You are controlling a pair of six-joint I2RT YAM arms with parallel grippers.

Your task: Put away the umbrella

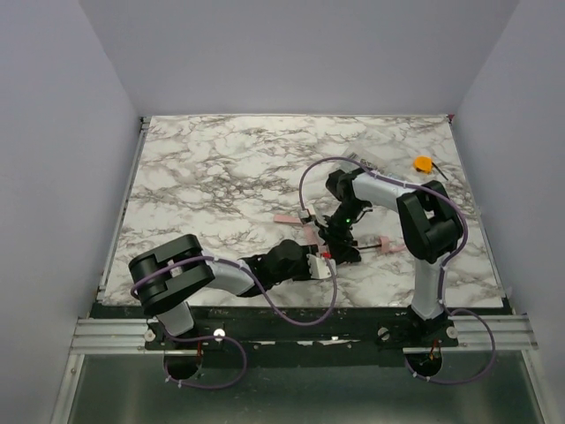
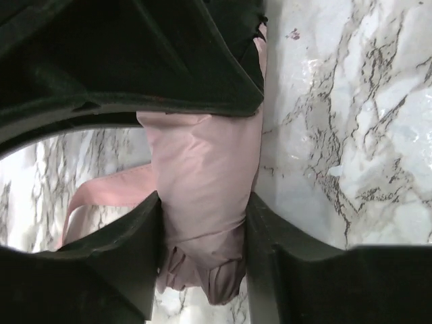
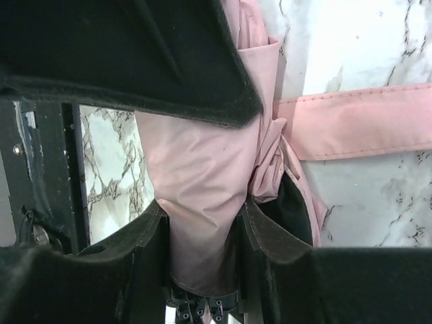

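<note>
The pale pink umbrella lies folded on the marble table, near the front centre, with its strap trailing left and a pink end sticking out to the right. My left gripper has both fingers pressed against the bunched fabric of the umbrella; seen from the left wrist, this gripper is closing on it. Just beyond it, my right gripper is shut on the umbrella. In the right wrist view this gripper pinches the fabric above the dark rib tips, and the strap lies flat to the right.
A clear plastic packet and a small orange object lie at the back right of the table. Grey walls close in the table on three sides. The dark front rail shows at the left of the right wrist view.
</note>
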